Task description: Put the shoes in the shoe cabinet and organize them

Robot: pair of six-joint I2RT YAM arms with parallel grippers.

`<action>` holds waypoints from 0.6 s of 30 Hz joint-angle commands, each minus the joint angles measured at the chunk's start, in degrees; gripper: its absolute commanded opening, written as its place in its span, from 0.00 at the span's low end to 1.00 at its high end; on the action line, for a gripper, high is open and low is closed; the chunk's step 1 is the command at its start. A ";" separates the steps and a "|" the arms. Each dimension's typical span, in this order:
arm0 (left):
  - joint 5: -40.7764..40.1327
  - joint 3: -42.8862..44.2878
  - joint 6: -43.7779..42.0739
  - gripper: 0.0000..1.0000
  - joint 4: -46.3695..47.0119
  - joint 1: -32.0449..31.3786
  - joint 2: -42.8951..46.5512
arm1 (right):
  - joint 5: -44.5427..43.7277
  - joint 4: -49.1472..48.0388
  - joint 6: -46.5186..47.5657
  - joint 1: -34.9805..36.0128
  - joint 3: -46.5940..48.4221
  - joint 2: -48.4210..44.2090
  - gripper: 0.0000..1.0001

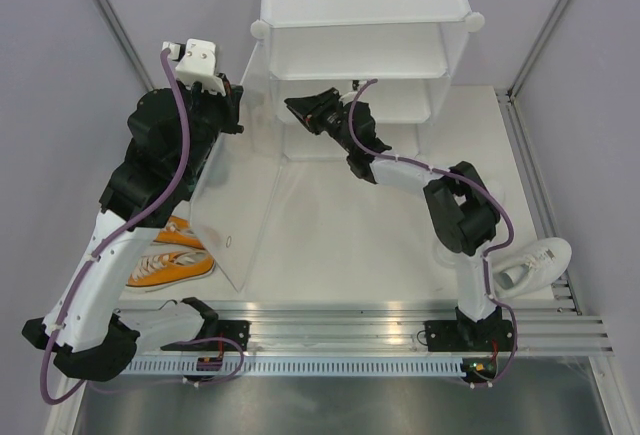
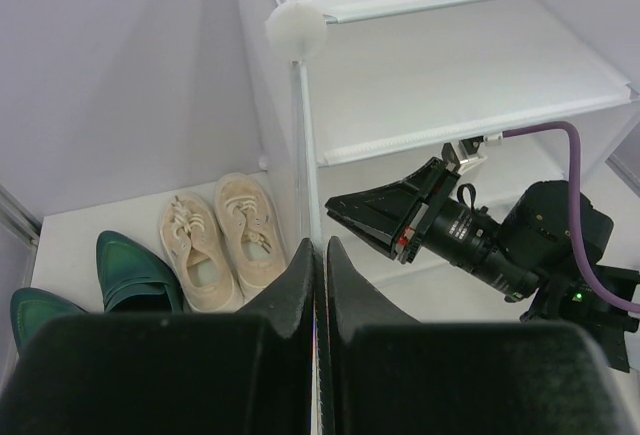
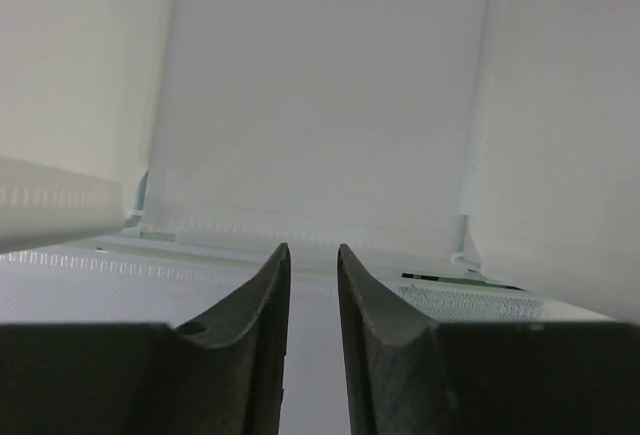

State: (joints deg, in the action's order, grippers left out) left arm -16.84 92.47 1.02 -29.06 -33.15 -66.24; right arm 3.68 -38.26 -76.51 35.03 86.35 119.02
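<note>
The white shoe cabinet (image 1: pixel 360 0) stands at the back; its tiers show empty in the left wrist view (image 2: pixel 450 65). My left gripper (image 1: pixel 232 105) is shut on the top edge of a translucent panel (image 1: pixel 235 205) at the cabinet's left side; the thin edge sits between the fingertips (image 2: pixel 320 245). My right gripper (image 1: pixel 297 107) reaches into a lower tier, open and empty (image 3: pixel 312 250); it also shows in the left wrist view (image 2: pixel 345 213). Cream sneakers (image 2: pixel 215 240) and green heels (image 2: pixel 135 270) lie left of the cabinet. Orange sneakers (image 1: pixel 170 265) lie at the left. A white sneaker (image 1: pixel 530 265) lies at the right.
Grey walls close in both sides (image 1: pixel 40 75). A metal rail (image 1: pixel 350 320) with the arm bases runs along the near edge. The held panel stands between the left-side shoes and the cabinet's open front. The right arm's elbow (image 1: pixel 460 210) hangs over the floor before the cabinet.
</note>
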 commanded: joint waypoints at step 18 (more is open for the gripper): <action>9.63 -0.80 3.20 0.05 -14.98 -1.48 -4.95 | 13.73 18.72 14.71 -6.28 -21.12 -35.68 0.59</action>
State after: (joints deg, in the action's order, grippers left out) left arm -16.78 94.17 1.76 -30.35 -33.15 -66.81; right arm 16.82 -26.33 -69.47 30.30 68.18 92.05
